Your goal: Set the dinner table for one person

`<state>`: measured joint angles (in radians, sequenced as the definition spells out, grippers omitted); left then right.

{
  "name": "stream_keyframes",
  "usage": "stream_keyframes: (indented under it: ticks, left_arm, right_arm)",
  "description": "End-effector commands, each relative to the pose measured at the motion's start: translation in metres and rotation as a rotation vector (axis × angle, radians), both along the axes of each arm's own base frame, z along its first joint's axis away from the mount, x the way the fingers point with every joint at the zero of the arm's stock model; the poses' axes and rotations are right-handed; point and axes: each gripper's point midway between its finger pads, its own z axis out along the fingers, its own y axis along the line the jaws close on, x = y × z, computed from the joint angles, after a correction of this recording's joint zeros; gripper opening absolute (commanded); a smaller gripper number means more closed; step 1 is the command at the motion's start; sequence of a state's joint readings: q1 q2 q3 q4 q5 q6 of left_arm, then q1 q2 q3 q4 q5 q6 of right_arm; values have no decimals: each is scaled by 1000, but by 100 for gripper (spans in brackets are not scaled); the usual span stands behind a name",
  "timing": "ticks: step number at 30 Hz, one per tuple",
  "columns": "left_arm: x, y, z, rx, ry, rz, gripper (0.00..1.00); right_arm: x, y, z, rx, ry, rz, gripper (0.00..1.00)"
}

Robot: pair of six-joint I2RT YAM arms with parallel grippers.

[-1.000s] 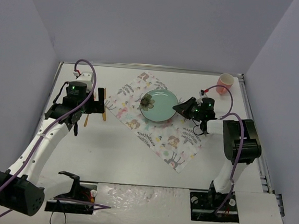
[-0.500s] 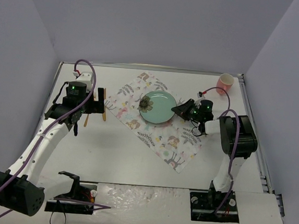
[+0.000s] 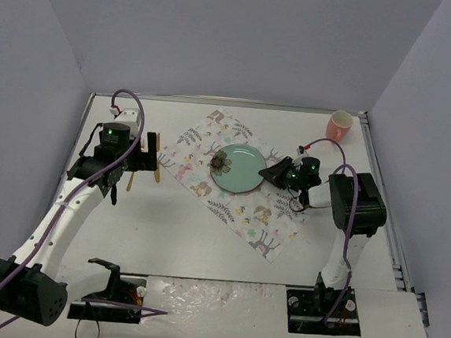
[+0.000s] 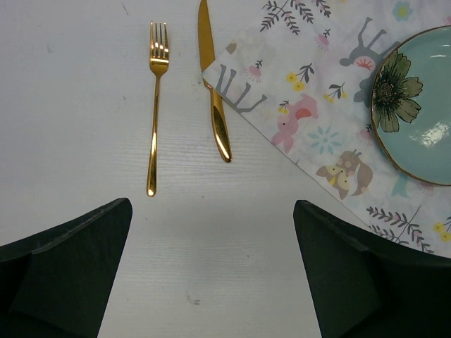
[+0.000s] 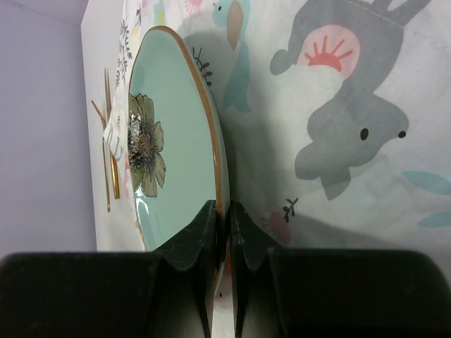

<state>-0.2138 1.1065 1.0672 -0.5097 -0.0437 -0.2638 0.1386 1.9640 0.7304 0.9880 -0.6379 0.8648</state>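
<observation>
Fork [image 4: 153,105] left of knife [image 4: 213,91], plate [image 4: 423,127] on placemat [image 4: 317,120].

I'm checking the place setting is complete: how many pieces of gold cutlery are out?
2. A fork lies on the bare dinner table, left of the placemat; a knife lies beside it, at the placemat's corner. More could be hidden under the arms.
</observation>
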Motion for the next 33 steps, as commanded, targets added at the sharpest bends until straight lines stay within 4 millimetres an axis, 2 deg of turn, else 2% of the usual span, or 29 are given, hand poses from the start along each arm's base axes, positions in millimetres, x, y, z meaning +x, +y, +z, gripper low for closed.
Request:
stream_keyframes:
  ticks: [1, 2, 5, 9, 12, 13, 14, 16, 17, 19, 22, 29, 33]
  left_arm:
    - [13, 0, 23, -25, -86, 9, 97]
    - [13, 0, 22, -25, -84, 8, 97]
    - [13, 0, 23, -25, -85, 8, 97]
    - [13, 0, 23, -24, -87, 8, 97]
    - [13, 0, 23, -26, -86, 8, 97]
    - [13, 0, 22, -27, -84, 8, 97]
    - [13, 1, 22, -27, -84, 8, 97]
    - [13, 1, 23, -27, -85, 8, 97]
    - [13, 1, 22, -27, -84, 8, 97]
    - [13, 1, 23, -27, -85, 8, 97]
    - [13, 1, 22, -26, -81, 10, 97]
    - [11, 1, 21, -25, -78, 12, 97]
    - [11, 1, 21, -26, -77, 10, 97]
  right_arm:
    - [16, -2, 33, -19, -154, 15, 5]
    - [16, -4, 31, -38, -154, 15, 10]
    - [17, -11, 26, -93, -140, -4, 35]
    - [18, -20, 29, -178, -132, -17, 60]
    - [16, -37, 36, -299, -104, -51, 71]
    - [21, -42, 53, -346, -150, -55, 75]
    - [18, -51, 56, -407, -124, -70, 78]
    - [21, -77, 65, -536, -92, -150, 82]
    - [26, -80, 74, -554, -108, -168, 83]
    - [26, -114, 98, -720, -103, -265, 87]
    - [34, -141, 128, -828, -111, -360, 89]
    - [55, -200, 139, -919, -32, -501, 88]
    - [71, -220, 136, -945, -16, -525, 86]
